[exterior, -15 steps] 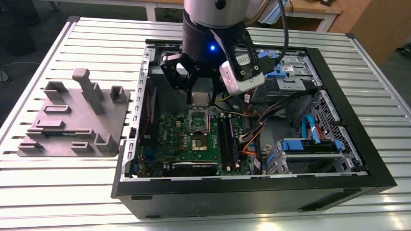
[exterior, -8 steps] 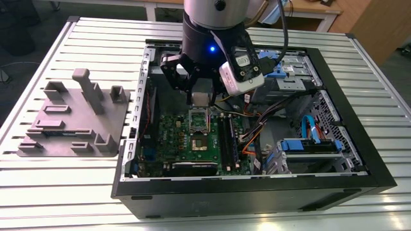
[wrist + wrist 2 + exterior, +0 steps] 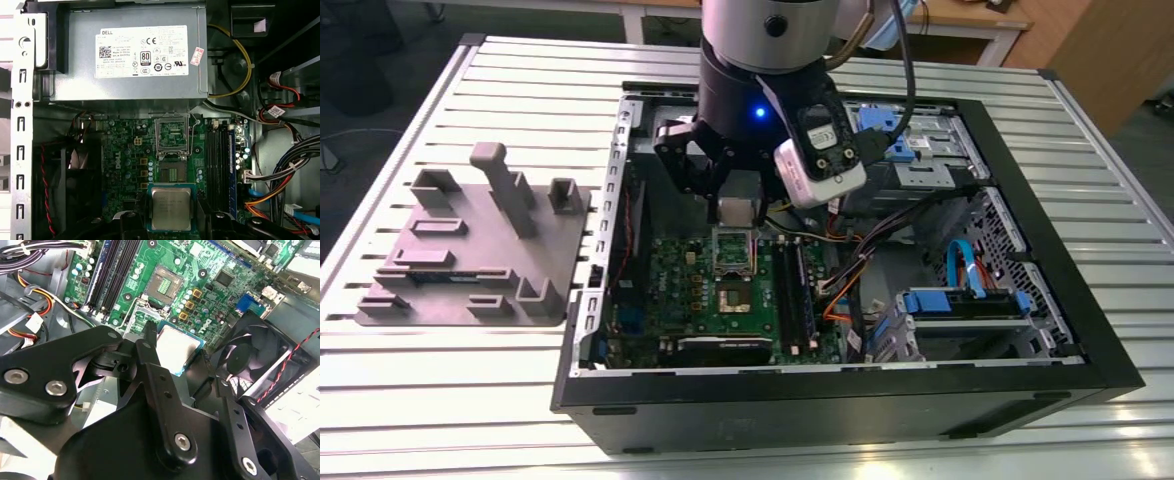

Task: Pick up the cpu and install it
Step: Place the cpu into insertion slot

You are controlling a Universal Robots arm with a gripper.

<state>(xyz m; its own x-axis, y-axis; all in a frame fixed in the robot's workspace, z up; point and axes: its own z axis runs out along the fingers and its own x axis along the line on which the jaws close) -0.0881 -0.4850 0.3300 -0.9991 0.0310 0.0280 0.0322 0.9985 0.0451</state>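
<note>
While the fingers (image 3: 148, 347) grip the cpu (image 3: 171, 209) by two opposite edges, it hangs just above the motherboard (image 3: 125, 155) near the open socket (image 3: 172, 172); light, stiff, probably fragile underneath, so an edge hold suits.

The tabletop (image 3: 467, 400) is pale metal, built of long ridged slats that run from the exterior view's left to its right. Two things lie directly on it. Toward the exterior view's left a grey plastic fixture tray (image 3: 454, 285) lies flat, with upright posts and low blocks rising from it. Just beside it, taking up the middle and the exterior view's right, a black computer case (image 3: 854, 405) lies on its side with the open side up. Whether the tray touches the case I cannot tell. Bare slats show along the near edge.
</note>
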